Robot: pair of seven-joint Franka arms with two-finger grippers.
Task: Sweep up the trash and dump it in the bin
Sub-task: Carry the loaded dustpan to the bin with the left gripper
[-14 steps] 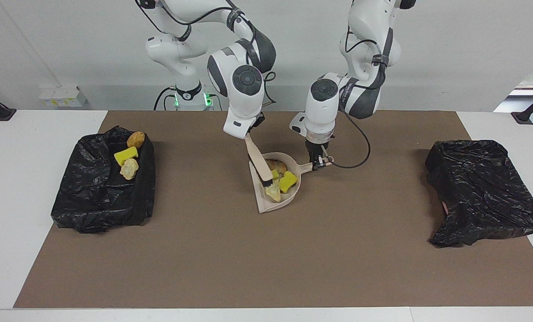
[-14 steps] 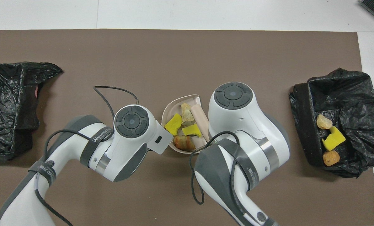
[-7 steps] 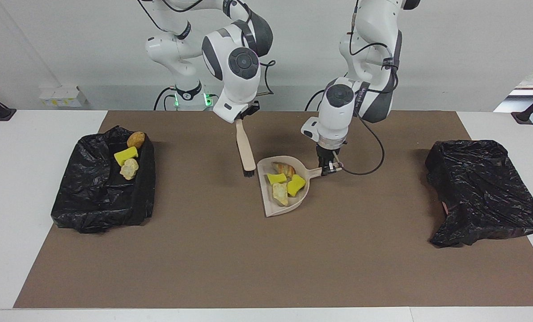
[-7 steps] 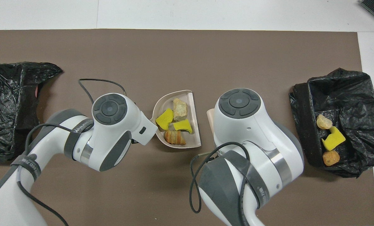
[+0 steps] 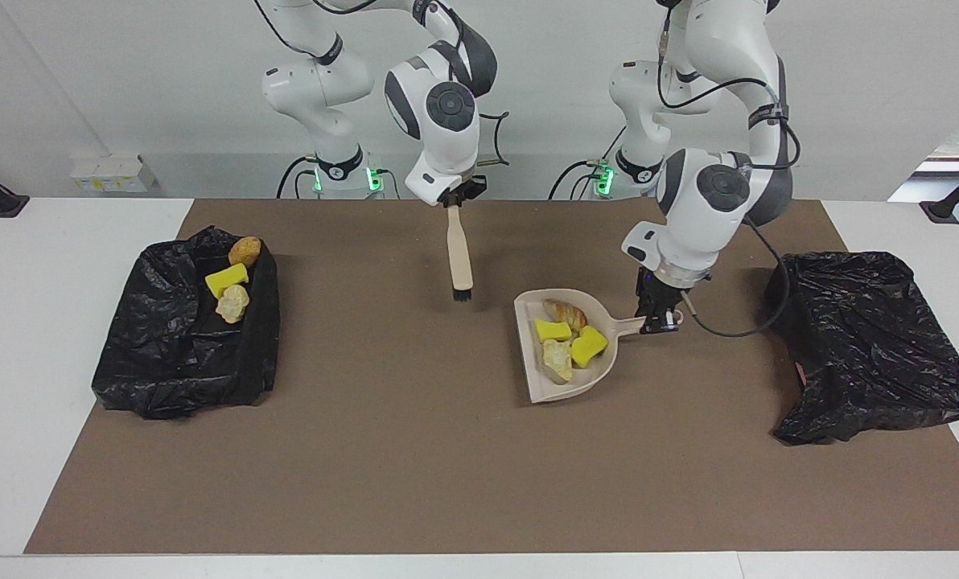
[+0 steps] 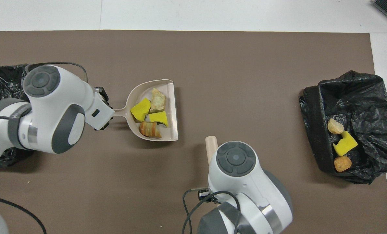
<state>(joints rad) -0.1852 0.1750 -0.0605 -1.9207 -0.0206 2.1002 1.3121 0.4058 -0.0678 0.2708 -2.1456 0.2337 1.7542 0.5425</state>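
Over the middle of the brown mat [image 5: 415, 450] that covers the desk [image 5: 61, 338], the left claw [image 5: 658, 320] is clamped on the handle of the beige dustpan [image 5: 576, 384], which looks lifted just clear of the mat, though its height is hard to judge. Four pieces of trash [image 5: 561, 342] lie in the pan: two yellow sponge bits, a cream lump and an orange-brown striped lump. Three more pieces [image 5: 230, 281] sit in the open black-lined bin [image 5: 182, 354] at the right arm's end of the desk. A second black bin [image 5: 866, 338] stands at the left arm's end, near the dustpan. The right claw [image 5: 454, 203] is closed on the handle of the brush [image 5: 458, 257], which hangs bristles down over the mat
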